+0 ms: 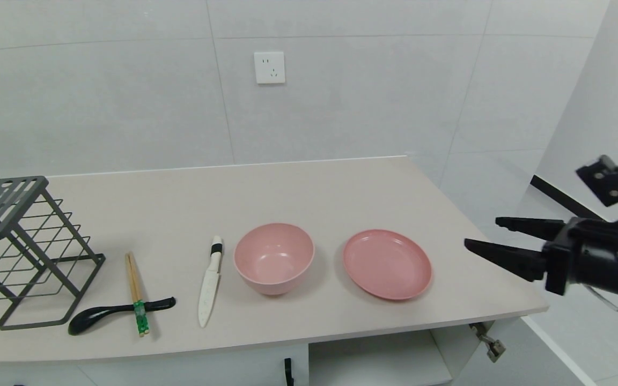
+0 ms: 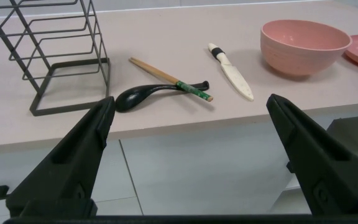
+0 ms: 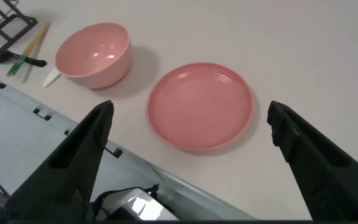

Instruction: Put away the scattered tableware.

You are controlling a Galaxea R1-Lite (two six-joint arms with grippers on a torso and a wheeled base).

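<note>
On the beige counter, from left to right, lie a black spoon (image 1: 109, 312) (image 2: 146, 95) crossed by wooden chopsticks (image 1: 137, 293) (image 2: 170, 78), a white knife (image 1: 210, 281) (image 2: 230, 71), a pink bowl (image 1: 274, 258) (image 2: 304, 45) (image 3: 96, 54) and a pink plate (image 1: 387, 263) (image 3: 200, 104). My right gripper (image 1: 483, 236) (image 3: 188, 118) hangs open off the counter's right end, higher than the plate and apart from it. My left gripper (image 2: 188, 104) stands open in front of the counter's front edge, facing the spoon and chopsticks, with nothing between its fingers.
A dark wire rack (image 1: 18, 245) (image 2: 51, 46) stands at the counter's left end. A wall socket (image 1: 269, 67) sits on the tiled wall behind. Below the front edge are white cabinet fronts and an open cupboard space (image 1: 379, 359) with a hinge (image 1: 487, 341).
</note>
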